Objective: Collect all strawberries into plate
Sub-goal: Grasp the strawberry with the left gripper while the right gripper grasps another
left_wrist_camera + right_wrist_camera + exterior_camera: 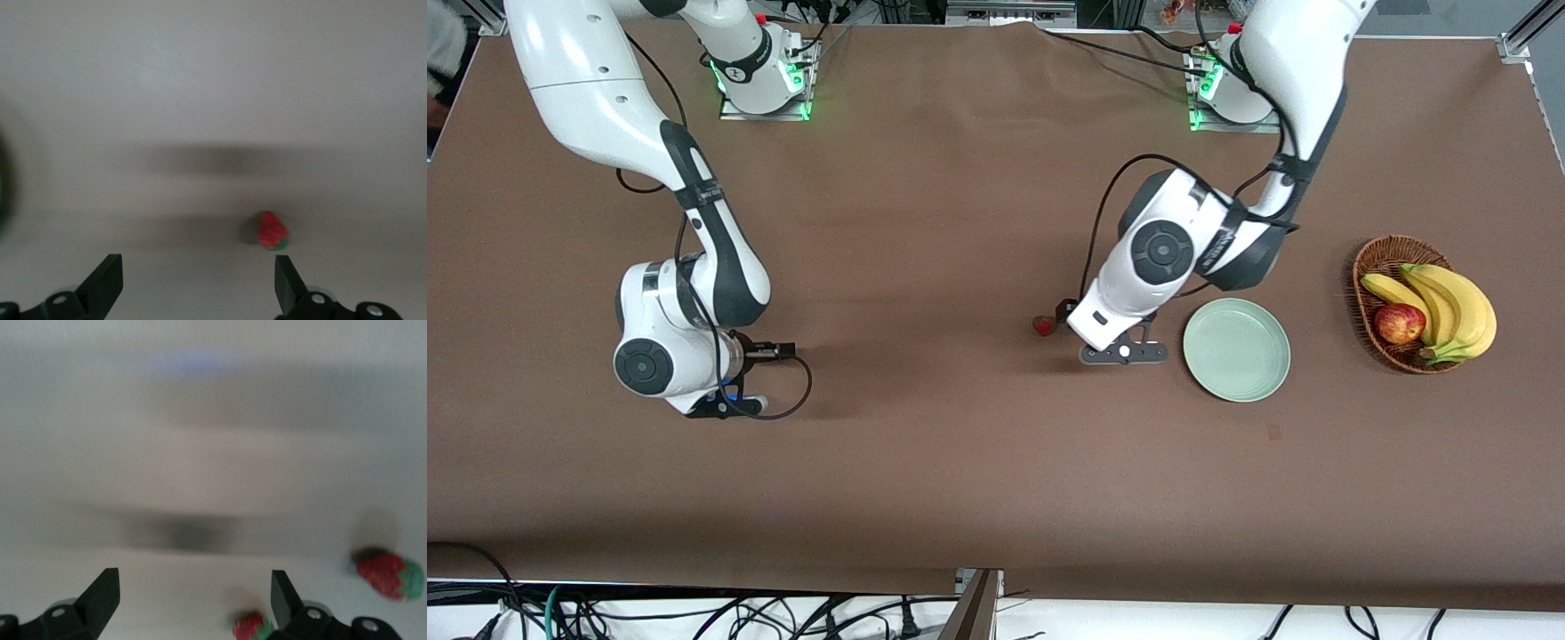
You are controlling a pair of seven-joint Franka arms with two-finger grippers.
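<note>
**Reaching for berries, plate bare**

Hanging well above the brown table (925, 222), the left gripper (197, 283) has its fingers (103, 283) spread wide with nothing between them. It is over the middle of the table, just beside the plate (1236, 349) on the side toward the right arm's end. One strawberry (272, 231) lies on the cloth close to one fingertip in the left wrist view; the front view shows it as a red spot (1041, 325) at the edge of that arm's hand.

The right gripper (193, 600) hangs low over the table toward the right arm's end, well apart from the plate, its fingers (100, 597) likewise wide apart and holding nothing. Its wrist view shows two more strawberries, one (389, 574) lying off to the side and another (251, 627) right by a fingertip. The front view hides these under the arm.

The pale green plate holds no berries. A wicker basket (1371, 267) with bananas (1449, 302) and an apple (1399, 323) sits toward the left arm's end, near the plate.
</note>
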